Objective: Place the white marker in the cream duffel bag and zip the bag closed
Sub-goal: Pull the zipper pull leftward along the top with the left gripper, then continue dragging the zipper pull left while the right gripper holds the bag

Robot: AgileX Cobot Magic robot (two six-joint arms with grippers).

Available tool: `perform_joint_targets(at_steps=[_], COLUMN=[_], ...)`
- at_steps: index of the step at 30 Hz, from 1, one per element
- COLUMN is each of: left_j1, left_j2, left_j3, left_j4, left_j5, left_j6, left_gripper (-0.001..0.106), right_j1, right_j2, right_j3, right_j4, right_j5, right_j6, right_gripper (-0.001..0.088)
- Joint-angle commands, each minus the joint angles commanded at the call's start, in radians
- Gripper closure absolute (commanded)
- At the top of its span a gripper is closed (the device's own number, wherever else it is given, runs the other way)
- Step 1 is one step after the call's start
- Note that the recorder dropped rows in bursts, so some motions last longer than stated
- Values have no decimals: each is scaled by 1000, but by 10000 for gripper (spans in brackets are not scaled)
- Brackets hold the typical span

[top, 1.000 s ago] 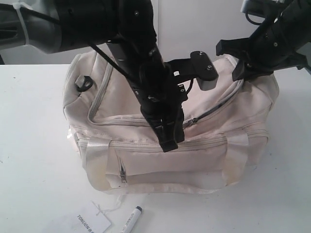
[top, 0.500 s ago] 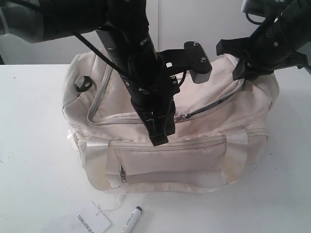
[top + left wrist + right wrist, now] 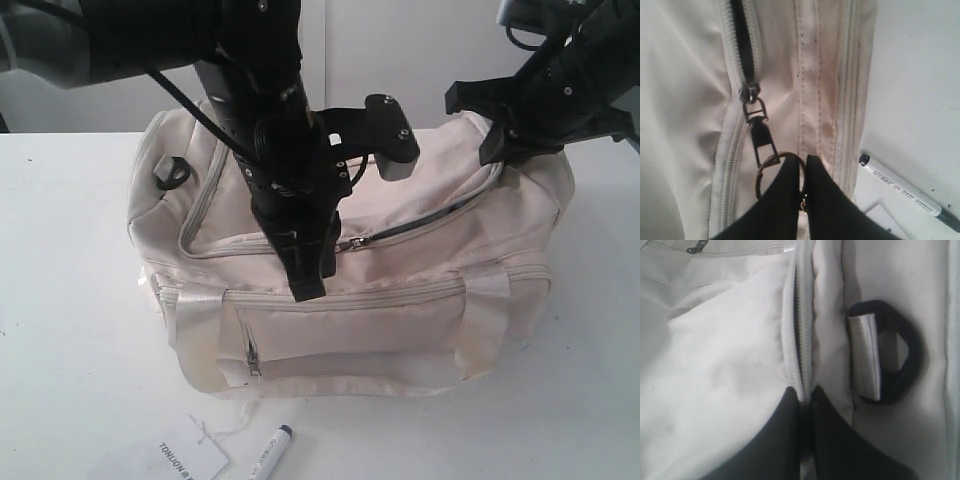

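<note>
The cream duffel bag (image 3: 420, 300) lies on the white table, its curved top zipper (image 3: 420, 222) gaping dark from the right end to the slider (image 3: 750, 93). My left gripper (image 3: 802, 159) is shut on the gold keyring (image 3: 764, 172) that hangs from the black pull tab (image 3: 760, 137); this gripper (image 3: 308, 288) points sideways. My right gripper (image 3: 806, 390) is shut on the bag's fabric at the zipper's end, beside a black ring (image 3: 907, 355). The white marker (image 3: 270, 452) with its dark cap lies on the table in front of the bag, and its barrel (image 3: 905, 192) also shows beside the bag in the left wrist view.
A flat white paper tag (image 3: 190, 458) with black lettering lies left of the marker at the table's front edge. The left arm's camera mount (image 3: 385, 135) hangs over the bag's top. A small front zip pocket (image 3: 252, 352) faces the table's front.
My left gripper has moved left along the bag with the keyring, dragging the slider left, so the dark open stretch of zipper has grown longer. The right gripper has stayed put.
</note>
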Motion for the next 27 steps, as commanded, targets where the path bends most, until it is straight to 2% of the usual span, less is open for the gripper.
perform_joint_targets(at_steps=[7, 21, 27], left_j1=[0, 0, 0], left_j2=[0, 0, 0], left_j3=[0, 0, 0], left_j4=[101, 115, 174], left_j5=[22, 62, 62], left_j6=[-66, -87, -172], left_gripper=[1053, 1053, 1053], right_j1=[0, 0, 0], right_j2=[0, 0, 0], right_j3=[0, 0, 0], right_j4=[0, 0, 0], right_j5=[4, 10, 12], right_j6=[0, 0, 0], right_gripper=[868, 868, 868])
